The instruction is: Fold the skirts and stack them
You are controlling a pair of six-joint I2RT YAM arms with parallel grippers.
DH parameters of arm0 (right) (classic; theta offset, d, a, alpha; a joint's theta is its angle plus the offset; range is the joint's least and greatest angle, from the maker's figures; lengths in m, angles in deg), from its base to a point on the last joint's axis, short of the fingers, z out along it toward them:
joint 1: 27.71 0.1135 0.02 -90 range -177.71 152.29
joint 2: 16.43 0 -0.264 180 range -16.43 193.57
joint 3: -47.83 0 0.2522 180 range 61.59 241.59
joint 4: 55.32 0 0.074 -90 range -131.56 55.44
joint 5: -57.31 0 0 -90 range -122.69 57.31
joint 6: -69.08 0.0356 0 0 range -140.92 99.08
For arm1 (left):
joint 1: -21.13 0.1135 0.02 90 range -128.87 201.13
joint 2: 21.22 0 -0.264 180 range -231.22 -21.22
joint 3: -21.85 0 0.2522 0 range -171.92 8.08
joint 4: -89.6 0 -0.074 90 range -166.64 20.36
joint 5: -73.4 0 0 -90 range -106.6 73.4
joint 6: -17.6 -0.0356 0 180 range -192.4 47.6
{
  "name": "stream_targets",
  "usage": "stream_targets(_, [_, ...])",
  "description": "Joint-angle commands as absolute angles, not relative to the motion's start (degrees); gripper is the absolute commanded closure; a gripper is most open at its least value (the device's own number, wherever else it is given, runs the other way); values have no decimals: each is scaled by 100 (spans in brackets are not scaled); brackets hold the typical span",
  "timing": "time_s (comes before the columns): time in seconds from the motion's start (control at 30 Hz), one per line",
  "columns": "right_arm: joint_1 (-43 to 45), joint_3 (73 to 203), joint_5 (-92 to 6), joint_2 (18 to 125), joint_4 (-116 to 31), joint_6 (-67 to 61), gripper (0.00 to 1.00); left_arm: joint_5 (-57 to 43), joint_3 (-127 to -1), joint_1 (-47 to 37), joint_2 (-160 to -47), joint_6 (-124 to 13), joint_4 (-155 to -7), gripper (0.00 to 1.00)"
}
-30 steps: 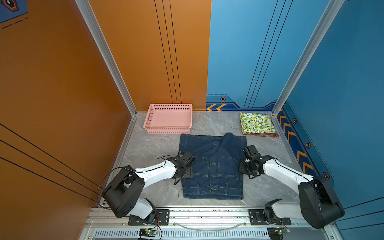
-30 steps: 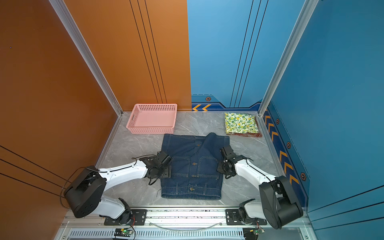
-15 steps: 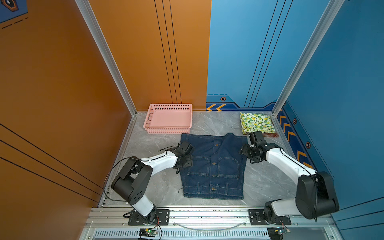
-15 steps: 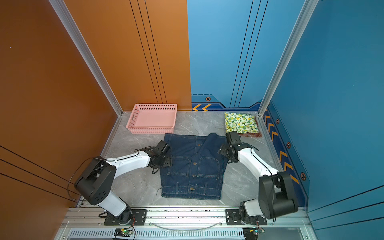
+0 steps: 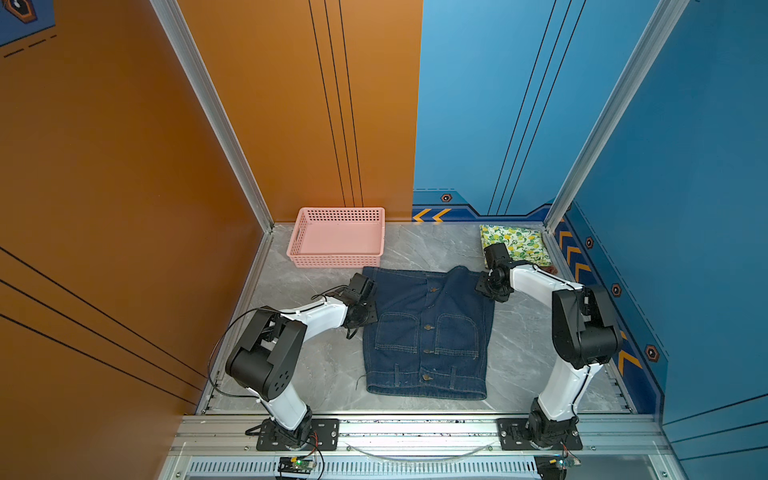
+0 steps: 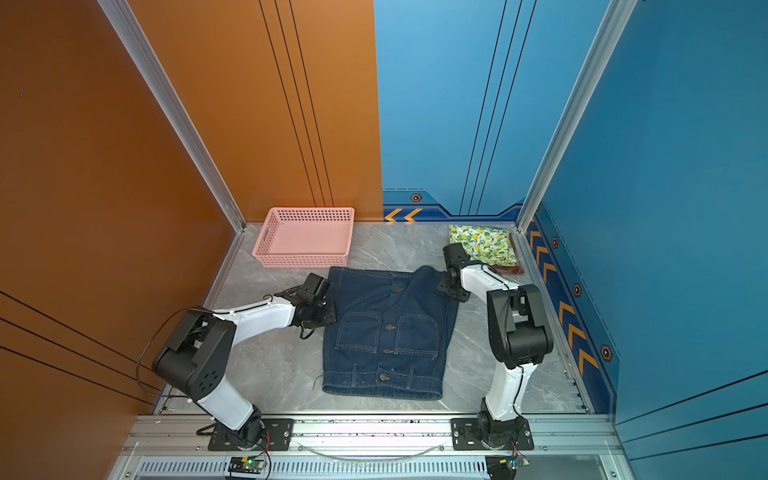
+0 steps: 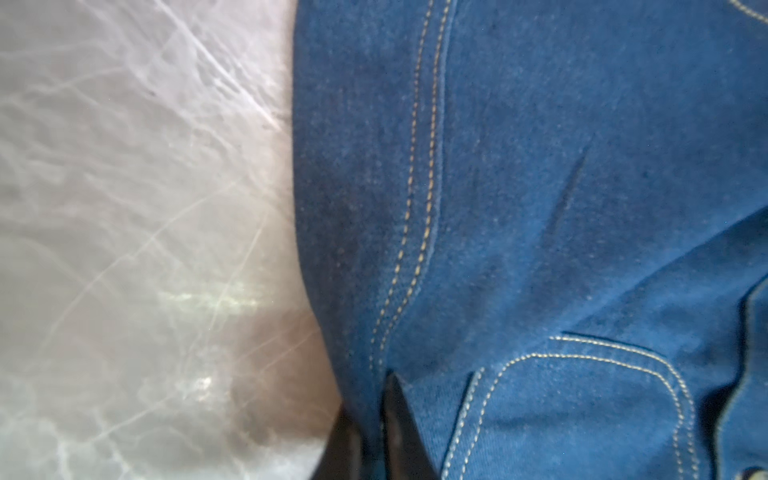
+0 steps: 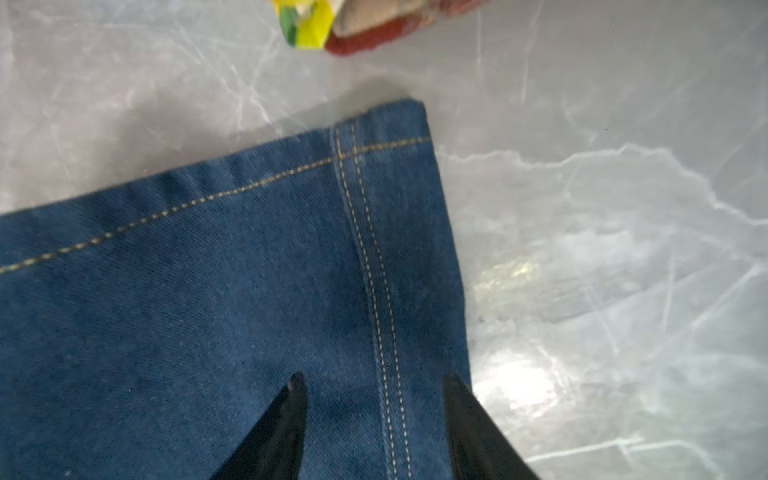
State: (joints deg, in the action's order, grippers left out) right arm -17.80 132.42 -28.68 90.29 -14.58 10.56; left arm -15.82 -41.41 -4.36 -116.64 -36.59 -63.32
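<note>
Item, nearest the rail: denim skirt (image 5: 428, 332), dark blue, button front up, waistband toward me, spread flat on the grey marble tabletop (image 5: 311, 365); not yet folded, as I judge it. Item, at its left side edge: left gripper (image 7: 370, 428), jaws together, pinching a ridge of the denim beside the side seam. Item, at its right side near the far hem corner: right gripper (image 8: 374, 415), jaws apart, straddling the side seam with the cloth under them (no grip there that I can see). Item, far right corner: lemon-print skirt (image 5: 515, 243), folded, lying on top of the plaid skirt (image 8: 374, 33), of which only a rust-red edge shows; two of three look done. Item, far left: pink basket (image 5: 336, 259), nothing in it. Outstanding, by my reckoning: fold the denim and set it on that pile.
</note>
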Motion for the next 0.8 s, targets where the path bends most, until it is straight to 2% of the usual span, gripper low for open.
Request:
stream_targets(0.0, [-1754, 13736, -2342, 9312, -1076, 629, 49, -1298, -3747, -387, -12117, -3733, -5795, 100])
stream_targets(0.37, [-1926, 14638, -2456, 10428, -871, 221, 57, -1302, -3738, -365, -11913, -3604, -5848, 100])
stream_targets(0.43, [-1957, 14728, -2575, 10586, -817, 227, 66, -1354, -3740, -364, -11850, -3593, -5798, 100])
stream_targets(0.57, [-1999, 14711, -2753, 10612, -826, 187, 100, -1429, -3727, -360, -11767, -3584, -5689, 100])
stream_targets(0.77, [-2135, 14482, -2905, 9983, -918, 150, 100, -1503, -3641, -284, -11612, -3558, -5607, 100])
